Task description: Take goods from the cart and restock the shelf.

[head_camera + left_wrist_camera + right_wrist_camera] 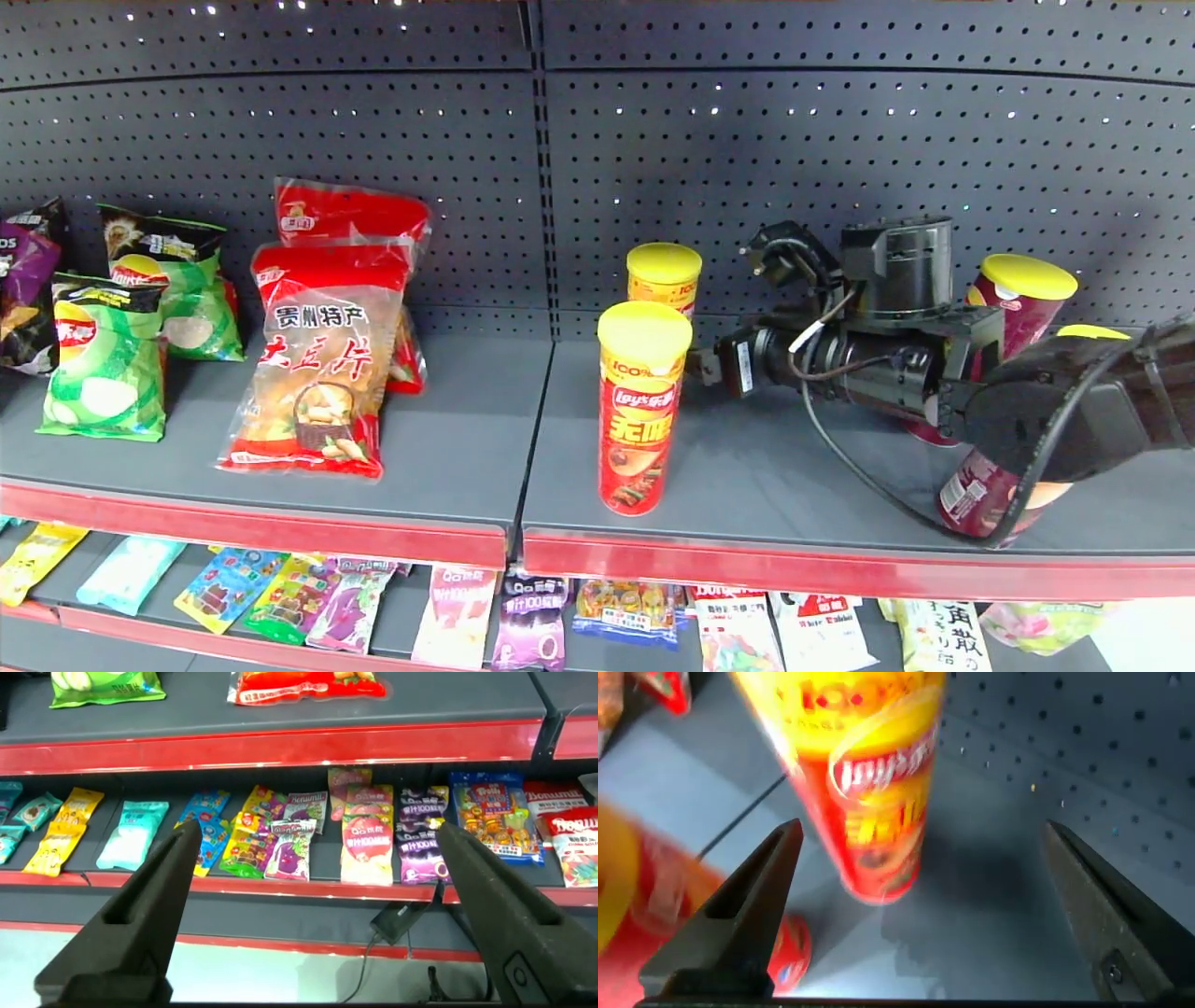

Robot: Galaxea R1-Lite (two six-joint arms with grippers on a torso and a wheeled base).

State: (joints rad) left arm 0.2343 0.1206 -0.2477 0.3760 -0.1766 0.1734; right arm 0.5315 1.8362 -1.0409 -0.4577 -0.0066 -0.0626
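Two red chip cans with yellow lids stand mid-shelf in the head view, a front can (pixel 639 420) and a back can (pixel 664 280). My right gripper (pixel 700 364) reaches in from the right at can height, just right of them. In the right wrist view this gripper (pixel 922 829) is open, and the back can (pixel 873 793) stands free just ahead between the finger lines. The front can (pixel 645 924) is a blur to one side. My left gripper (pixel 318 829) is open and holds nothing, hanging in front of the lower shelf of candy packets (pixel 366 831).
Red snack bags (pixel 317 373) and green chip bags (pixel 107 369) fill the shelf's left half. Maroon cans (pixel 1022 299) stand behind my right arm. A red lip (pixel 747 560) edges the shelf. A pegboard back wall (pixel 840 159) closes the rear.
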